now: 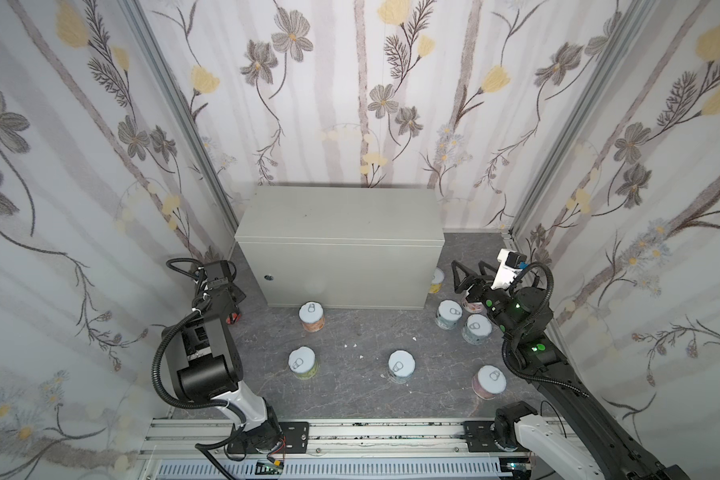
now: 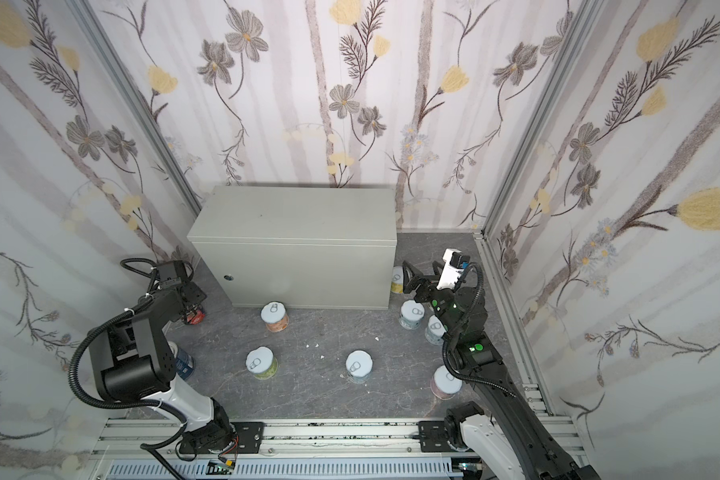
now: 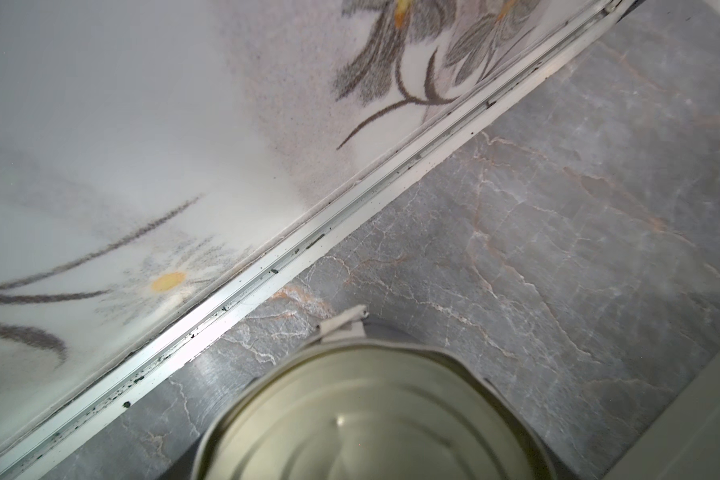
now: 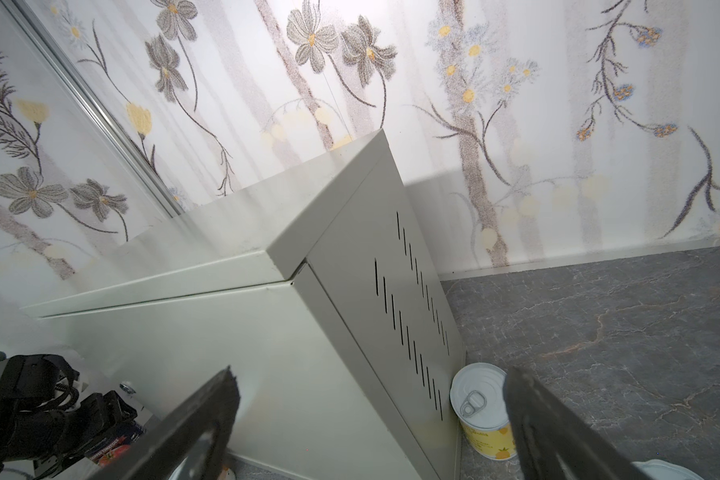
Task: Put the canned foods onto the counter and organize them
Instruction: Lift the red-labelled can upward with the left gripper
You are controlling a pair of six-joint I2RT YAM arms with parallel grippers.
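Left pincer [image 2: 190, 309] clenched on a tall can [image 2: 196, 319], dark blue label with red print, at 9 o'clock on the worktop [image 1: 350, 395], off the box's front left corner. In the left wrist view its ribbed metal top [image 3: 371, 415] sits right under the camera. Axis vertical; cannot tell if the base touches down. Right pincer [image 1: 470, 270] released, jaws wide, nothing between them.

Grey metal box [image 1: 337, 216] at 12 o'clock, back to the wall. Long axis runs 9 to 3; round lock [image 1: 269, 277] on the front, facing 6; vent slots [image 4: 412, 311] on the right end.

Left arm [image 1: 208, 365]: up from the rail [image 1: 391, 432] at 7, elbow folded, forearm toward 11, wrist pitched down. Right arm [image 1: 558, 374]: from 5, stretched toward 12, wrist aimed at the box's right end.

Second tall can [image 2: 184, 362], blue label, upright, near the held one on its 6 o'clock side.

Short cans, pull-tab lids up, axes vertical, all on the worktop:
- yellow can [image 4: 481, 419], just beside the box's right end, 2 o'clock
- pink can [image 1: 471, 306], under the right pincer
- teal can [image 1: 449, 314] and grey-blue can [image 1: 476, 328], near each other at 3
- orange can [image 1: 312, 316], near the box front, 11
- green can [image 1: 303, 363], 8
- pale blue can [image 1: 401, 366], 5
- mauve can [image 1: 490, 381], 4
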